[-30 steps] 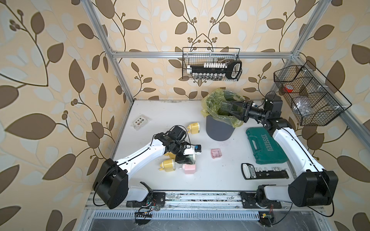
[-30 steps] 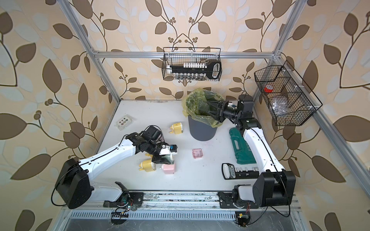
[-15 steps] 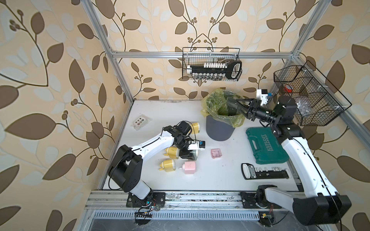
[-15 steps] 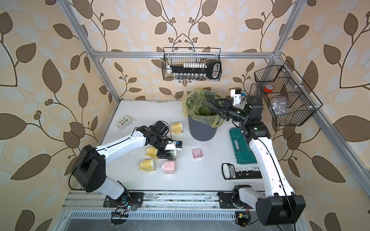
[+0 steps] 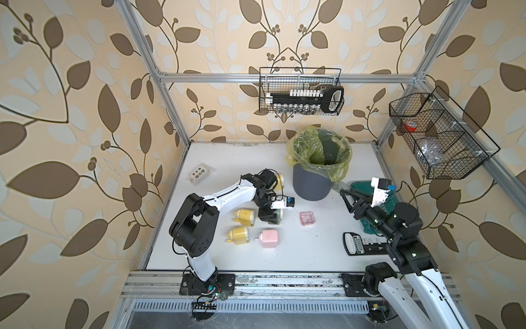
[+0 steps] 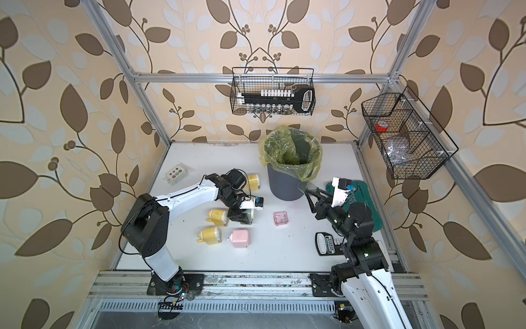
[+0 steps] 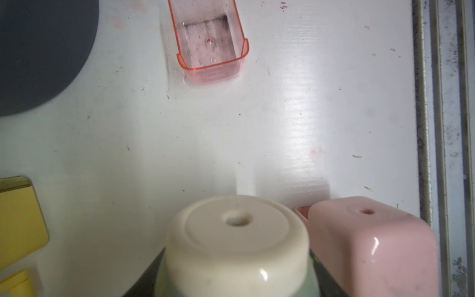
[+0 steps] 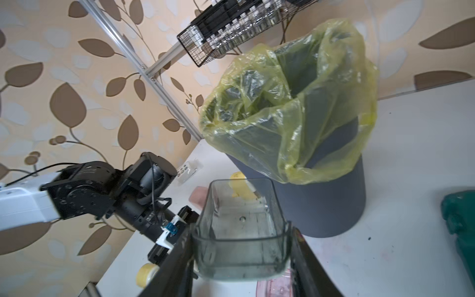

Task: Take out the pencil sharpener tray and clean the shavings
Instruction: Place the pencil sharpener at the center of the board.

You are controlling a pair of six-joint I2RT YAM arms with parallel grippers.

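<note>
So, our right gripper is clamped on the clear plastic tray, mid-right beside the grey yellow-lined bin; we reckon it heads frame-left, to the cream-capped green sharpener our left gripper grips.

Open tabletop between pink tray and socket holder. Lined bin blocks far centre. Yellow sharpeners crowd the left.
</note>
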